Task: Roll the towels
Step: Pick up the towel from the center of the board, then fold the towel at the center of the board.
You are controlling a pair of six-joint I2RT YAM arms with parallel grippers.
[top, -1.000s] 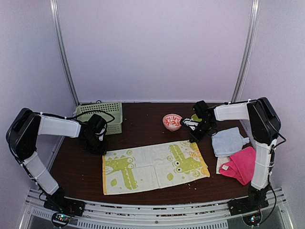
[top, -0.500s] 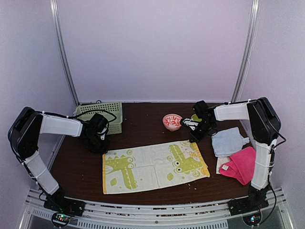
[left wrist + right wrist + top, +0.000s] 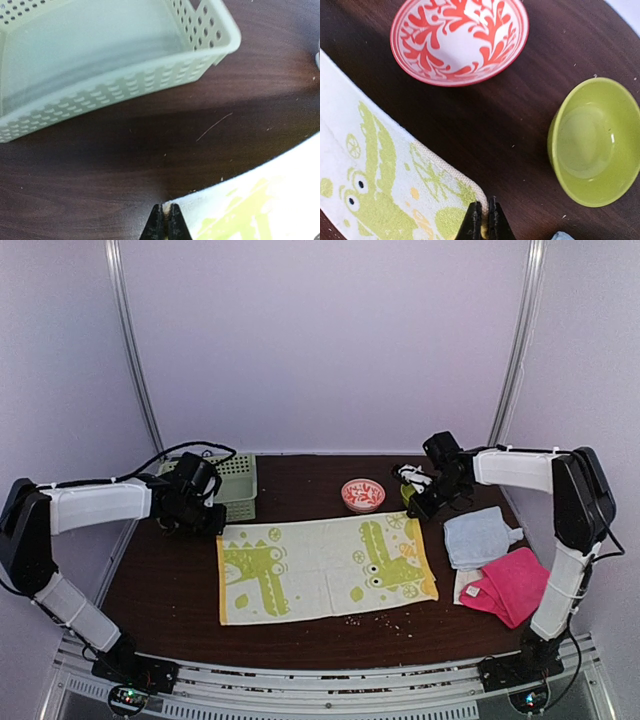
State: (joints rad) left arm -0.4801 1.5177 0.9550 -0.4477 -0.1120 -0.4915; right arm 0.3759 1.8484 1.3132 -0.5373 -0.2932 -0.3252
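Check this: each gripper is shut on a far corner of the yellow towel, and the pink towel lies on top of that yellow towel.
The pink towel is not on the yellow towel; it lies apart, to its right, beside the light blue towel, as the top view shows. The rest holds: the left gripper and right gripper are each shut on a far corner.

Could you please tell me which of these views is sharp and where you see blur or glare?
Top external: evenly lit and sharp across the yellow towel. Left wrist: the green basket looks blurred, and the towel's edge is washed out almost white. Right wrist: the red-patterned bowl is crisp; the green bowl shows a pale sheen inside.
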